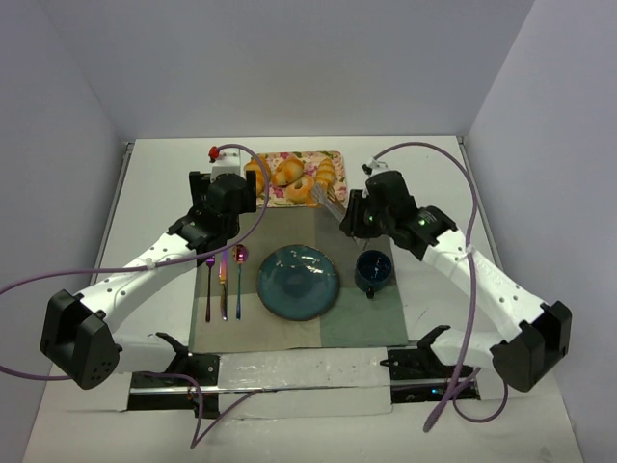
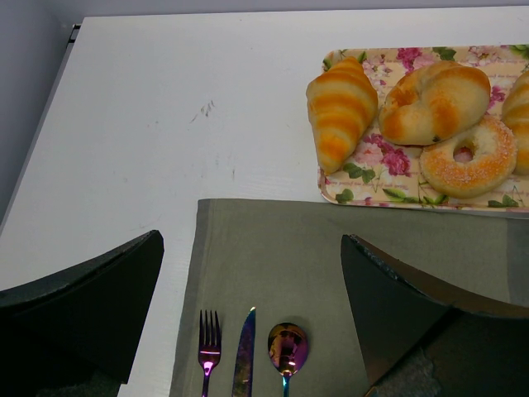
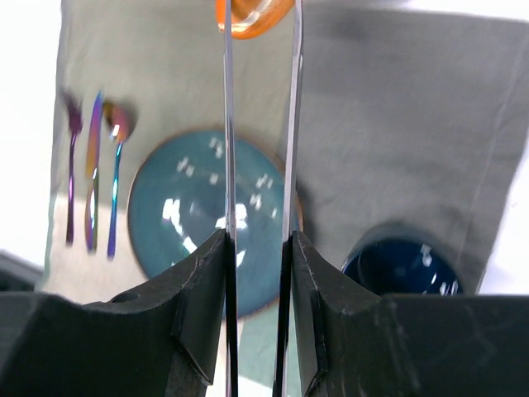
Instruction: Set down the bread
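Your right fingers (image 3: 202, 289) are pressed in on the two thin blades of a pair of tongs (image 3: 295, 107). The tong tips pinch the bread (image 3: 254, 15), a small smooth orange bun, at about the far edge of the grey mat (image 3: 397, 107), beyond the blue plate (image 3: 182, 215). You cannot tell whether it is lifted or resting.

Expect it to be light and soft. A hard squeeze would likely dent it, and its glossy round skin could slip out from between flat blades. Grip it across its middle, gently.

Your left fingers (image 2: 83, 289) stand spread with nothing between them, near the floral tray (image 2: 364, 178). The tray's print may carry faint script, but it is too small to read. No brand or label shows.
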You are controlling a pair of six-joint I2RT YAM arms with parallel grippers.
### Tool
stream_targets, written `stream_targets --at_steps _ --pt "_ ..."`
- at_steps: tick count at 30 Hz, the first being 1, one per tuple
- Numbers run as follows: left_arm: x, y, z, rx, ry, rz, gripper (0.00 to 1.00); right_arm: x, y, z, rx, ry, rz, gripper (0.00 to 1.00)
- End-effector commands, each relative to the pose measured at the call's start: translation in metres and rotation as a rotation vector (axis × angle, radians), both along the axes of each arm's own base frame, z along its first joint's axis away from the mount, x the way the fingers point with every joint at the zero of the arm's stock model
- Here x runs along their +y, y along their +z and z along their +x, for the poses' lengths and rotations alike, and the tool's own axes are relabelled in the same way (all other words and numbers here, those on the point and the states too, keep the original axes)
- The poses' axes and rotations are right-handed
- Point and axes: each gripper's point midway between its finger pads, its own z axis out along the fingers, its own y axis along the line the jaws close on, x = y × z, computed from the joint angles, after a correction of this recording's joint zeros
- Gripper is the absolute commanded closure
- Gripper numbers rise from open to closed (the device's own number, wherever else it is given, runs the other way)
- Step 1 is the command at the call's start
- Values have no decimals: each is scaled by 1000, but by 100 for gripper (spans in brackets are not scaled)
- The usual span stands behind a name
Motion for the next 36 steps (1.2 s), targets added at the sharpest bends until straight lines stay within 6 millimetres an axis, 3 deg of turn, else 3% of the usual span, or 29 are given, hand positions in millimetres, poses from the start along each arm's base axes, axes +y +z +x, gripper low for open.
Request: stream_targets --at_steps 1,9,17,20,28,36 --pt "-4 19 4 -48 4 -38 1 6 9 -29 -2 56 46 100" --pt "-4 20 4 -50 5 -40 1 4 15 -93 53 175 82 100" --pt "-5 21 4 -52 2 -44 1 -6 -12 -140 169 243 49 100" --pt "-5 22 3 -51 -1 -47 1 -8 -21 -150 196 254 50 100" --pt "-5 23 3 -55 -1 -49 1 14 -38 -168 248 326 87 100" --pt "-4 23 3 -56 2 -49 1 22 -46 -167 246 321 46 91"
